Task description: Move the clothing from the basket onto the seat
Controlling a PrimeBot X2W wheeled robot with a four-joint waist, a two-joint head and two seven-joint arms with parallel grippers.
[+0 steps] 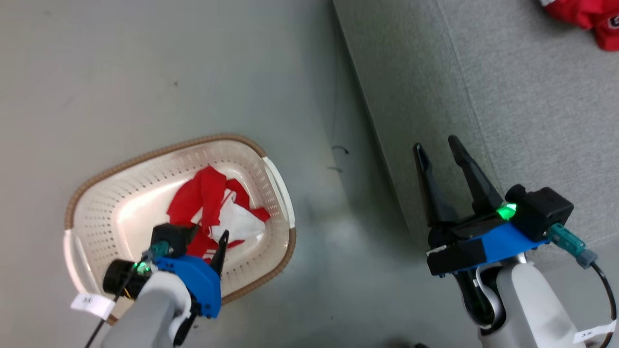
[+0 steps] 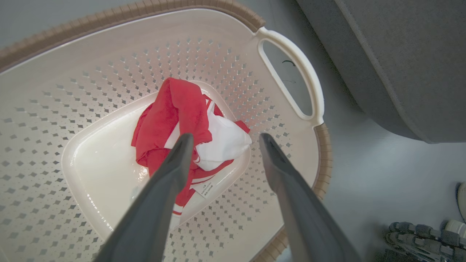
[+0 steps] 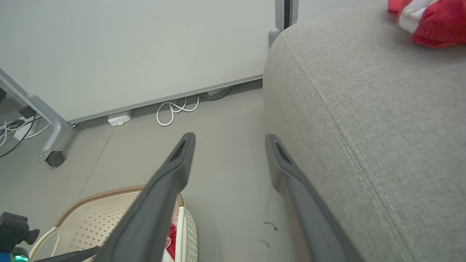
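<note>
A crumpled red and white garment (image 1: 215,208) (image 2: 189,131) lies on the bottom of the cream basket (image 1: 121,193) (image 2: 72,91), a small white tag showing at its near edge. My left gripper (image 1: 215,237) (image 2: 224,140) hangs open just above the garment, its fingers apart and holding nothing. My right gripper (image 1: 440,145) (image 3: 229,140) is open and empty in the air at the front edge of the grey seat (image 1: 508,96) (image 3: 364,109). Another red garment (image 1: 587,17) (image 3: 429,20) lies on the seat at its far right.
The basket stands on the grey floor (image 1: 145,72), left of the seat. A white board on castor legs (image 3: 54,158) and white cables (image 3: 174,109) run along the far side. The basket's white handle (image 2: 291,72) faces the seat.
</note>
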